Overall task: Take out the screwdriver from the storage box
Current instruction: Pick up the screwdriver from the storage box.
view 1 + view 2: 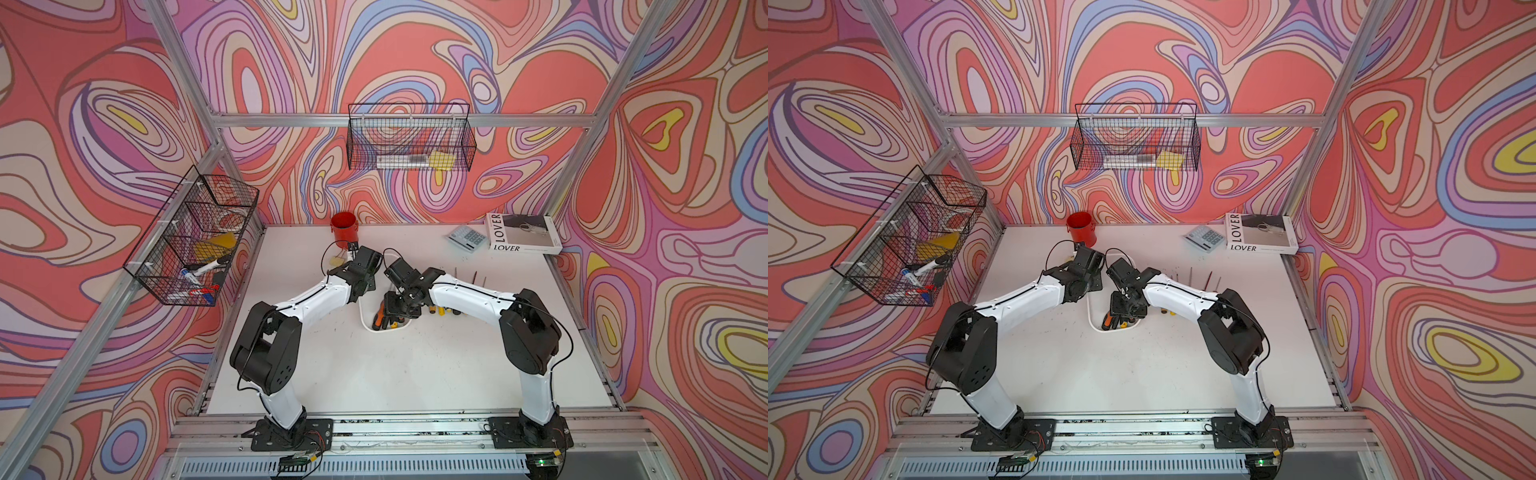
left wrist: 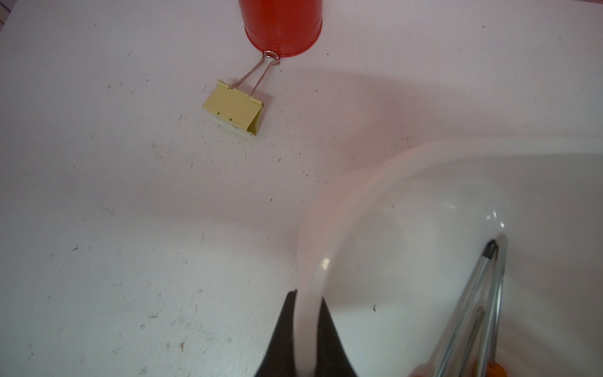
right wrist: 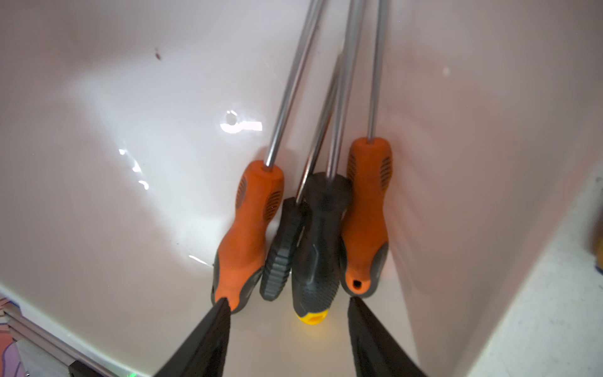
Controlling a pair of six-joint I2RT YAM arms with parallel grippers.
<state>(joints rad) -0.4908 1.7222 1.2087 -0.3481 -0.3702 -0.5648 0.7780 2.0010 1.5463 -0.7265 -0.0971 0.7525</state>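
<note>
The white storage box [image 2: 326, 235] sits mid-table, mostly covered by both wrists in both top views [image 1: 368, 323] [image 1: 1096, 325]. My left gripper [image 2: 308, 296] is shut on the box's rim, one finger outside the wall and one inside. Several screwdrivers lie bunched in a corner of the box: two with orange handles [image 3: 248, 228] [image 3: 365, 222], a black one with a yellow cap [image 3: 318, 254] and a small black one [image 3: 282, 254]. My right gripper [image 3: 287, 299] is open just behind the handle ends, one fingertip at each orange handle and the black ones between.
A red cup [image 1: 344, 228] stands at the back with a yellow binder clip [image 2: 233, 111] beside it. More screwdrivers [image 1: 446, 309] lie right of the box. A calculator [image 1: 467, 237] and a book [image 1: 521, 235] lie back right. Wire baskets [image 1: 409, 137] [image 1: 195, 237] hang on the walls.
</note>
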